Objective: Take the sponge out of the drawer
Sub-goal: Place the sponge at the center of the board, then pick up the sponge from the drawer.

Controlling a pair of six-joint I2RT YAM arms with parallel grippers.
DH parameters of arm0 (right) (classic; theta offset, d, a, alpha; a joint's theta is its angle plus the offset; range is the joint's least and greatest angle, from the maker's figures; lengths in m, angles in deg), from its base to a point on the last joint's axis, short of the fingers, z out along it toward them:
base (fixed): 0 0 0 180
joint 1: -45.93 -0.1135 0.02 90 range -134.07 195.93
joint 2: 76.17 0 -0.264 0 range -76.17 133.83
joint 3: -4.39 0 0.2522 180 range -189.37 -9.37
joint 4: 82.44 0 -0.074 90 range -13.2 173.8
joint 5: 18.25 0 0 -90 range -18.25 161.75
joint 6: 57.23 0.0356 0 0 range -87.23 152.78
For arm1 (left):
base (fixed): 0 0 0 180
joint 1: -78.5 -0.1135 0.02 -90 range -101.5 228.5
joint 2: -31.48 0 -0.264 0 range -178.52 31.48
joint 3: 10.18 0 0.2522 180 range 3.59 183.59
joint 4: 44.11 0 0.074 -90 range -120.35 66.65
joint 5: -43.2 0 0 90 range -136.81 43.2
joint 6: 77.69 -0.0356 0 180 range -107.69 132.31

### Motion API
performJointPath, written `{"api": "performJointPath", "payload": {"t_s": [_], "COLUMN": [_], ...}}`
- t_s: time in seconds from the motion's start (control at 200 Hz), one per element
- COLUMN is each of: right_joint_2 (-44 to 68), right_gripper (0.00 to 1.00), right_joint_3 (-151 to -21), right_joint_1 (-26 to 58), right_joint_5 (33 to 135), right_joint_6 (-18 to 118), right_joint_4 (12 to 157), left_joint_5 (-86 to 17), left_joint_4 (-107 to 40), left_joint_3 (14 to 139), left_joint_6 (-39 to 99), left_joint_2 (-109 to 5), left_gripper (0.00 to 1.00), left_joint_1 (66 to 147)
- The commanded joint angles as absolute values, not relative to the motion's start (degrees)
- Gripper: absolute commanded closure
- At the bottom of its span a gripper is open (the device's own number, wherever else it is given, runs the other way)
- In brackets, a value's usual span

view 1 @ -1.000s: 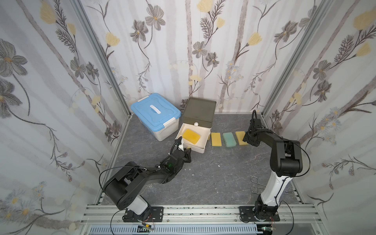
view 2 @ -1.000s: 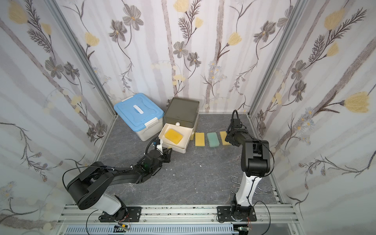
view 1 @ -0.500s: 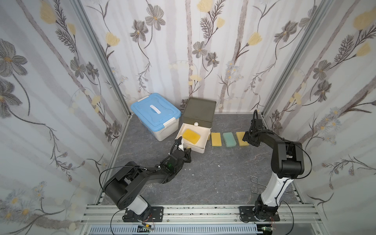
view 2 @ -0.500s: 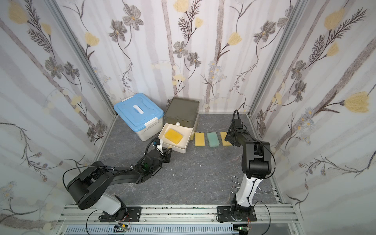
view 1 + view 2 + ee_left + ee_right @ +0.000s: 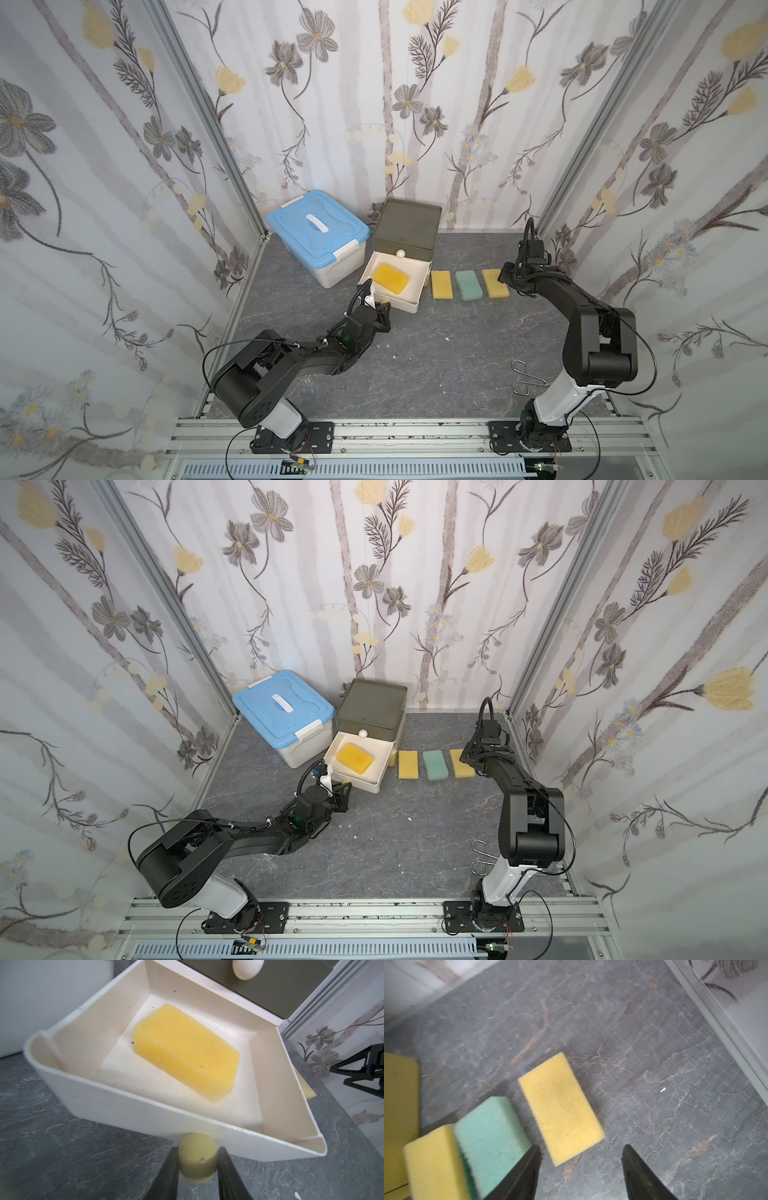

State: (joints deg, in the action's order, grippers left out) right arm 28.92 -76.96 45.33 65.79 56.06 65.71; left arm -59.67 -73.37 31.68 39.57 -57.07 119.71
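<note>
Left wrist view: yellow sponge (image 5: 186, 1053) lies flat on the floor of the pulled-out white drawer (image 5: 124, 1103), untouched. Left gripper (image 5: 197, 1154) is clamped on the drawer knob (image 5: 197, 1164) at the near front wall. Right gripper (image 5: 581, 1147) has its jaws apart with nothing between them, and hovers by the row of three sponges (image 5: 468, 284) on the table, right of the drawer.

Handling, as a judgement: open-cell foam, so light, soft, squashes under the jaws, grippy rather than slippery, not fragile. Best hold looks like a top-down pinch across the short width at mid-length. Both long faces appear clear of the drawer walls.

Orientation: broad face up. In a top view the sponge's (image 5: 390, 277) long axis runs far-left to near-right, skewed to the drawer walls.
</note>
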Motion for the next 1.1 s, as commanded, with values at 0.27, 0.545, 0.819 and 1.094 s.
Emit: {"api": "performJointPath", "payload": {"t_s": [0.27, 0.545, 0.819, 1.094], "right_joint_2": [24.83, 34.22, 39.25, 45.20], "right_gripper": [0.39, 0.41, 0.43, 0.42], "right_joint_3": [-85.09, -94.32, -97.85, -103.31], "right_joint_1": [21.93, 13.20, 9.83, 8.42], "right_joint_5": [81.03, 80.46, 77.63, 71.82], "right_joint_6": [51.76, 49.69, 48.95, 47.74], "right_joint_4": [70.27, 67.60, 64.80, 57.44], "left_joint_5": [-61.22, -60.69, -61.34, -61.12], "left_joint_4": [-71.83, -72.50, -72.60, -73.46], "left_joint_3": [31.14, 31.00, 30.29, 30.44], "left_joint_6": [41.00, 41.03, 40.78, 40.87], "left_joint_2": [-56.94, -57.11, -56.32, -57.16], "left_gripper": [0.79, 0.79, 0.79, 0.79], "left_joint_1": [119.63, 119.63, 119.64, 119.64]}}
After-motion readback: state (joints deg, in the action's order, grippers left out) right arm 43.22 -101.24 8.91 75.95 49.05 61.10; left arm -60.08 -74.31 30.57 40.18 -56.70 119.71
